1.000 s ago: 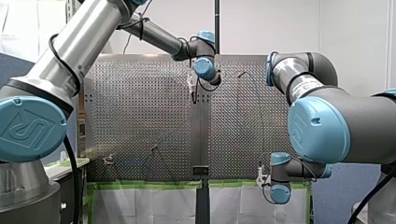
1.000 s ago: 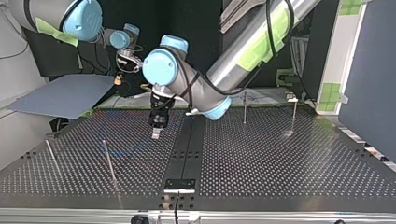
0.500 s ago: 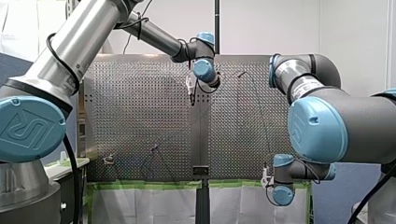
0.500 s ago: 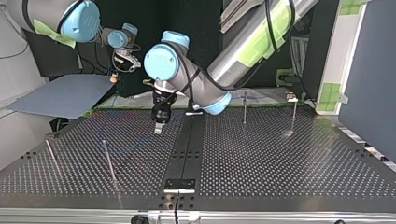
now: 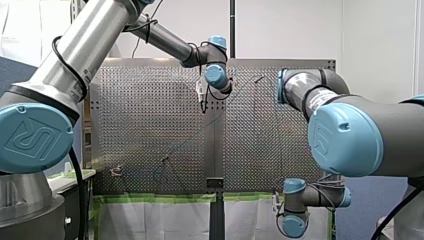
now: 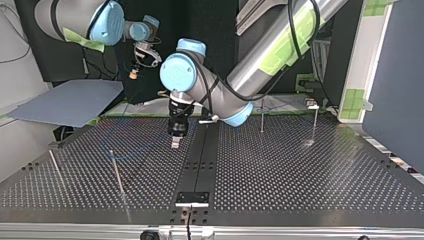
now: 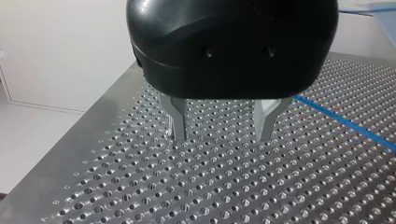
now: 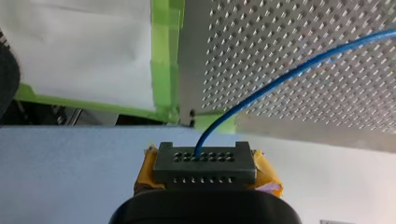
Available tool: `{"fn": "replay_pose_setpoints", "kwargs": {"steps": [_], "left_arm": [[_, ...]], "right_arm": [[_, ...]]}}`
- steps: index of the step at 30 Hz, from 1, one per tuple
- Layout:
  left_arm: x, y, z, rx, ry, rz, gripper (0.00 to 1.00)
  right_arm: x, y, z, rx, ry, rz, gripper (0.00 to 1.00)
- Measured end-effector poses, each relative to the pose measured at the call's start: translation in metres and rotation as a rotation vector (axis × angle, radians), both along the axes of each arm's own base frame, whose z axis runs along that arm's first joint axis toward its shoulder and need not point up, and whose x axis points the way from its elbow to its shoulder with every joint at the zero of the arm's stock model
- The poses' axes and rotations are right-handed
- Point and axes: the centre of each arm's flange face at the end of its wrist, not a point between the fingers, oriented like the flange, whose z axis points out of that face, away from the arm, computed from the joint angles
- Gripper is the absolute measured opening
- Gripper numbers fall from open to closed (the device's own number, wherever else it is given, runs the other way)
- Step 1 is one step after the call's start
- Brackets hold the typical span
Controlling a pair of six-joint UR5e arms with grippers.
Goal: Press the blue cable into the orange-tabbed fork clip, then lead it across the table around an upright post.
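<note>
Off the counter's edge, one grip held a thin blue cable

Beside the counter [image 6: 300, 170], in the upper left of the top view, my right end effector [image 8: 204, 157] was pressed together on one end of the blue cable [image 8: 280, 80]. Its yellow pads [image 8: 265, 171] sat on either side of a grey block with holes, and the cable came out of the block in a smooth bow and ran over the holes of the counter. My left end effector [image 7: 222, 125] hung low near the middle of the counter, with its two metal fingers [image 7: 180, 122] spread and nothing between them. The cable lay flat on the counter off to one side of it, near but not touching.

The cable looked thin, round and bright blue, with a smooth skin. I think it was very light and soft enough to bend, yet a bit springy, so it might pop back out of a bend. The smooth skin might slip through the grip if pulled hard. A good place to hold it seemed to be the flat part on the counter, close to where it must be pushed down. Two thin upright posts [image 6: 116, 172] stood in the lower left of the top view.
</note>
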Motion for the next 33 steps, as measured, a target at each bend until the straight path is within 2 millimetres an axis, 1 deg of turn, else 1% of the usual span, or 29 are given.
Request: {"fn": "replay_pose_setpoints", "kwargs": {"steps": [5,8,12,15,19,23,32,33], "left_arm": [[0.002,0.002,0.0,0.0,0.0,0.003,0.7],[0.003,0.002,0.0,-0.001,0.0,0.005,0.7],[0.004,0.004,0.0,-0.002,0.0,0.008,0.7],[0.005,0.005,0.0,-0.003,-0.001,0.011,0.7],[0.006,0.005,0.0,-0.003,-0.001,0.012,0.7],[0.006,0.006,0.0,-0.004,-0.001,0.012,0.7],[0.009,0.005,0.001,-0.013,-0.009,-0.011,0.7],[0.009,0.005,0.001,-0.011,-0.007,-0.012,0.73]], "right_arm": [[0.017,0.005,0.004,-0.037,0.025,0.035,0.0],[0.025,0.002,0.014,-0.074,0.034,0.051,0.0],[0.039,-0.004,0.034,-0.127,0.048,0.075,0.0],[0.047,-0.006,0.045,-0.147,0.055,0.086,0.0],[0.055,-0.004,0.049,-0.155,0.063,0.101,0.0],[0.058,-0.005,0.05,-0.159,0.062,0.106,0.0],[0.053,-0.032,0.054,-0.157,0.005,0.079,0.0],[0.053,-0.037,0.055,-0.157,-0.003,0.075,0.0]]}}
